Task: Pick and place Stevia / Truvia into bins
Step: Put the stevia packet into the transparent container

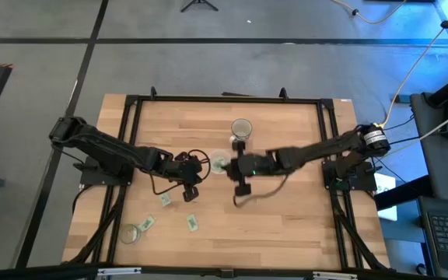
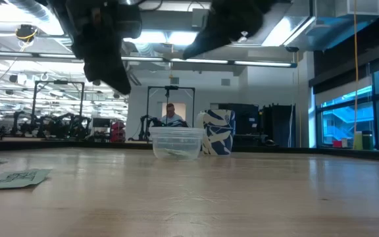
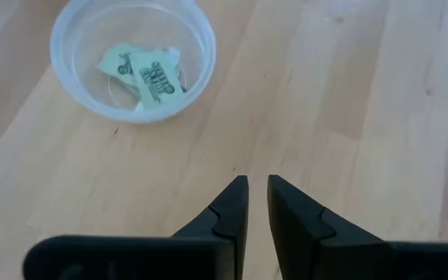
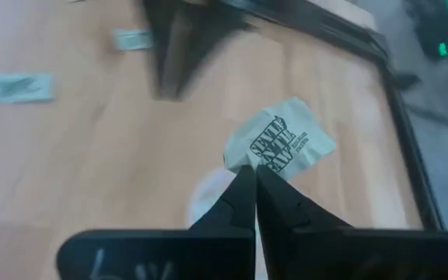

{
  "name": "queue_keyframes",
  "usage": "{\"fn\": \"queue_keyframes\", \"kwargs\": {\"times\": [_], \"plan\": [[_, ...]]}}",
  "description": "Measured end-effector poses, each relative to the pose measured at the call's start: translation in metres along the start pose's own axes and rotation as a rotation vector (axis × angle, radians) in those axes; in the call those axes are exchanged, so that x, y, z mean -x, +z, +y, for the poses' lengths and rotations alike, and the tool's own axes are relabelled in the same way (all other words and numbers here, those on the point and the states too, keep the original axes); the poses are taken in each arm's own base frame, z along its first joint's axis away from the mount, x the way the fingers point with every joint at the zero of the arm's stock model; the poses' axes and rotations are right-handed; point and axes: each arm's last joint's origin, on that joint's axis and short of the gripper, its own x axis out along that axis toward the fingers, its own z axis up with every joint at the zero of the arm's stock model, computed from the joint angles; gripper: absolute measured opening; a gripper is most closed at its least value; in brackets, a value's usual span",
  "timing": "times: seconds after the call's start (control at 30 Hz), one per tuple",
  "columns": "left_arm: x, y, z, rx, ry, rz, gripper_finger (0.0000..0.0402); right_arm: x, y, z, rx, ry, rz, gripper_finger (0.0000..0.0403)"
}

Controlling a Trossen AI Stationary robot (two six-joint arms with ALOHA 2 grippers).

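The clear cup stands mid-table between both arms and holds pale green sachets; the low view shows the cup too. Three more sachets lie flat toward the near left: one, another and a third. My left gripper hovers just left of the cup, its fingers a narrow gap apart with nothing between them. My right gripper hangs above the table near the cup's right side, shut on one printed sachet. My right gripper pinches the sachet between its two fingertips by one corner. The rest of the sachet sticks out past the fingertips. It is lifted clear of the table.
A darker round cup stands beyond the clear cup, toward the far edge. A flat clear round piece lies near the near left corner. A black frame borders the tabletop. Bare wood lies to the right and near sides.
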Motion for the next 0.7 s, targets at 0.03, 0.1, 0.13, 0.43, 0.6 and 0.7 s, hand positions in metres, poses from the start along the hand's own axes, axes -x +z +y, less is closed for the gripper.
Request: {"fn": "queue_keyframes", "kwargs": {"times": [0.03, 0.1, 0.13, 0.43, 0.6, 0.7], "plan": [[0.003, 0.000, 0.001, -0.005, 0.001, 0.000, 0.0046, -0.001, 0.003, -0.009, -0.025, -0.006, 0.014, 0.0002], [0.007, 0.000, 0.002, -0.022, -0.003, 0.001, 0.0047, -0.006, 0.005, -0.022, -0.067, 0.014, 0.043, 0.0002], [0.009, -0.001, 0.002, -0.034, 0.000, 0.004, 0.0048, -0.011, 0.003, -0.026, -0.083, 0.032, 0.062, 0.0002], [0.014, -0.009, 0.008, -0.055, 0.036, 0.104, 0.0046, -0.059, -0.029, -0.032, -0.159, 0.110, 0.237, 0.0002], [0.014, -0.011, 0.010, -0.057, 0.049, 0.121, 0.0045, -0.080, -0.044, -0.032, -0.173, 0.105, 0.294, 0.0002], [0.014, -0.011, 0.010, -0.057, 0.050, 0.122, 0.0045, -0.085, -0.051, -0.031, -0.173, 0.109, 0.324, 0.0002]]}}
